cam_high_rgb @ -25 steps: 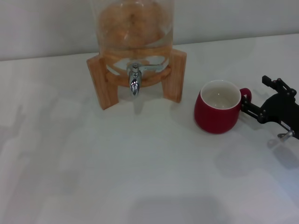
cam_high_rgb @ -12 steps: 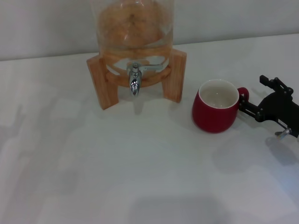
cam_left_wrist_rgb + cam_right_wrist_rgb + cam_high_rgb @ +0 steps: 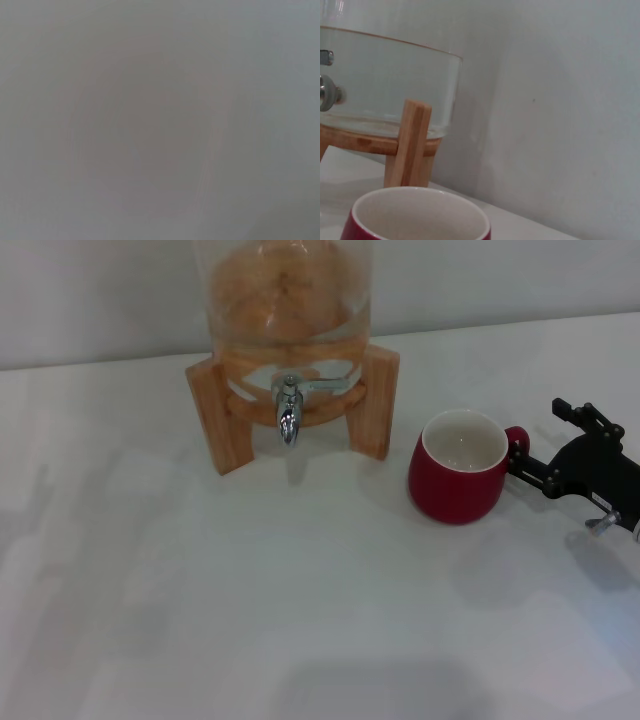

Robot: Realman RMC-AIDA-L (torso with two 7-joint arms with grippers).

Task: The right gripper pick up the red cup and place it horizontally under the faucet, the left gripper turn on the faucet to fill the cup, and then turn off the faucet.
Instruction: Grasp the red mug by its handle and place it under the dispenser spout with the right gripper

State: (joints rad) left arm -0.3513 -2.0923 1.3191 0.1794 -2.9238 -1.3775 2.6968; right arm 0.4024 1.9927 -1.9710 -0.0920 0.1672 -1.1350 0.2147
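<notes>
The red cup (image 3: 458, 480) stands upright on the white table, right of the wooden stand, its white inside showing. My right gripper (image 3: 522, 458) reaches in from the right edge of the head view and is open at the cup's small handle. The chrome faucet (image 3: 288, 412) hangs between the stand's legs, left of and behind the cup, with its thin lever pointing right. In the right wrist view the cup's rim (image 3: 420, 215) fills the near edge and part of the faucet (image 3: 326, 92) shows at the side. My left gripper is out of view; its wrist view is plain grey.
A glass dispenser jar (image 3: 285, 290) rests on a wooden stand (image 3: 375, 405) at the back of the white table (image 3: 250, 600). A pale wall rises behind it.
The right gripper and the red cup have shifted a little to the left together, toward the stand. The faucet and the dispenser have not moved.
</notes>
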